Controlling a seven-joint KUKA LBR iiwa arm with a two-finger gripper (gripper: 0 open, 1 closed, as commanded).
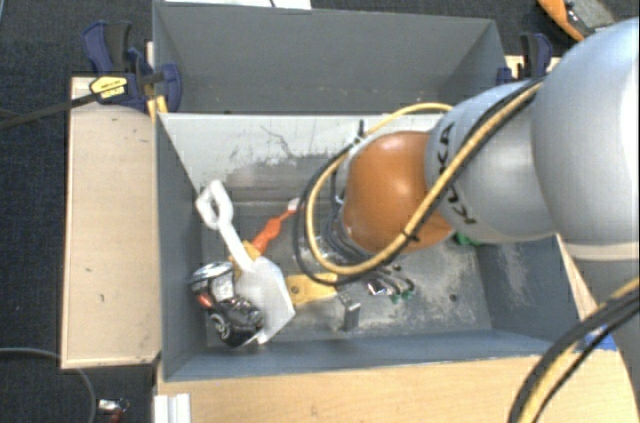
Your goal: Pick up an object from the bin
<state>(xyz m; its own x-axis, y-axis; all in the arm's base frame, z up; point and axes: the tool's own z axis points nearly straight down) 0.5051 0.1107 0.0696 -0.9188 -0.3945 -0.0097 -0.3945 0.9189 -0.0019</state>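
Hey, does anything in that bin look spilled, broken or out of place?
Nothing stands out. A white scoop lies slanted over a small dark heap in the bin's lower-left corner, with an orange piece and a yellow piece beside it. No visible spill or damage.

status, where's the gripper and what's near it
Gripper low in bin, front middle. Yellow piece just beside it. White scoop and dark heap beyond.
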